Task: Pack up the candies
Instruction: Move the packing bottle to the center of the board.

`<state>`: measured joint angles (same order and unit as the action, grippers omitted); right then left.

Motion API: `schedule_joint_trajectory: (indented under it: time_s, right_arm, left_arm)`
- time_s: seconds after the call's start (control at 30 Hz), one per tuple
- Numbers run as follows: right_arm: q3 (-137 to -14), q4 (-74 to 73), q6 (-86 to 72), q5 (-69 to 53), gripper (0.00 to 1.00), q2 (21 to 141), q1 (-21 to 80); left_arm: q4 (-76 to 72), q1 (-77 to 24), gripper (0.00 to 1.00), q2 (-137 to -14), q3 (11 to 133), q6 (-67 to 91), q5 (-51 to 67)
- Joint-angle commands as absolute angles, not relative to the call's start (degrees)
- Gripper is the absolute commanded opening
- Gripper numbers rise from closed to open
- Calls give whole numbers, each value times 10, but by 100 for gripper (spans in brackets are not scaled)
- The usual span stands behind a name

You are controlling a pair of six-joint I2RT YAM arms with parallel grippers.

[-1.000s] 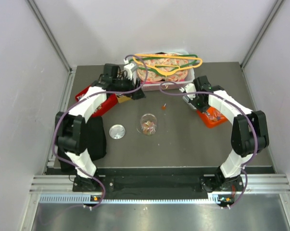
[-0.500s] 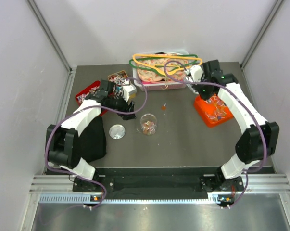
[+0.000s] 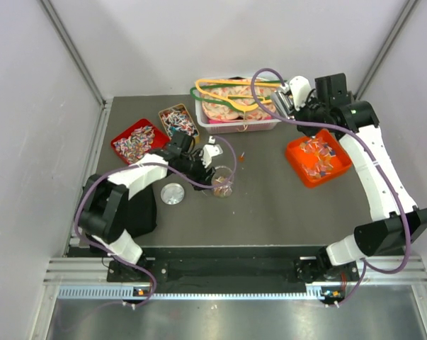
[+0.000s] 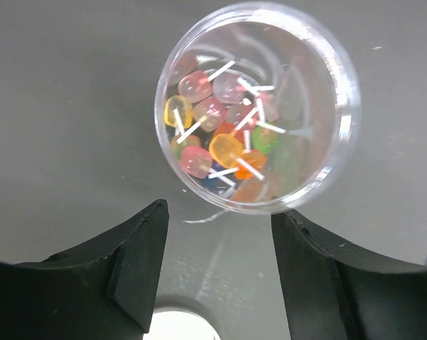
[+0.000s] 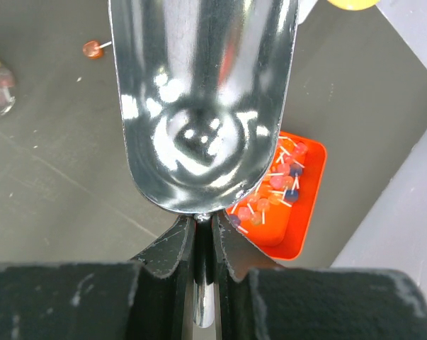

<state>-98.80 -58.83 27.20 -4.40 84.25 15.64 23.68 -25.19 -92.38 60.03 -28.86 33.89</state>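
Candies (image 4: pixel 224 145) lie in the clear cup (image 4: pixel 326 85) at table centre, with more in the orange tray (image 3: pixel 292 152) at its 3 o'clock. The left gripper (image 4: pixel 219 216) hovers at the cup's 9 o'clock, jaws released. The right gripper (image 5: pixel 202 227) clenches a metal scoop (image 5: pixel 202 106).

Lab test cell: white panel walls (image 3: pixel 29 85), aluminium rail (image 3: pixel 390 273), dark table (image 3: pixel 270 212).

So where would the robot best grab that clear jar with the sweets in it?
Probably its round wall, from the side, a finger each side: the jar stands upright, open-topped and holding sweets, so its mouth should stay clear. The left hand is open beside it.
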Motion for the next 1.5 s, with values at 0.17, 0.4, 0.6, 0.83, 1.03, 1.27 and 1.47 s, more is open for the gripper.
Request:
schedule_joint_trajectory:
  time_s: [0.17, 0.4, 0.6, 0.83, 1.03, 1.27, 1.47]
  right_arm:
    - [-1020, -599, 256, -62, 0, 802, 170]
    - [-1022, -600, 253, -62, 0, 800, 171]
    - [-1027, -600, 253, -55, 0, 804, 171]
    - [-1028, -598, 257, -46, 0, 803, 171]
    - [-1043, -597, 254, -54, 0, 815, 171]
    - [-1051, -596, 250, -64, 0, 833, 171]
    - [-1049, -596, 248, -68, 0, 839, 176]
  left_arm:
    - [170, -293, 65, -991, 636, -320, 339]
    - [134, -356, 64, -1064, 689, -290, 351]
    - [126, -414, 64, -1107, 746, -263, 352]
    - [130, -376, 74, -1082, 754, -236, 301]
    - [141, -271, 82, -1013, 716, -236, 277]
    - [117, -178, 86, -1011, 719, -263, 228]
    - [72, -147, 82, -1077, 769, -284, 207]
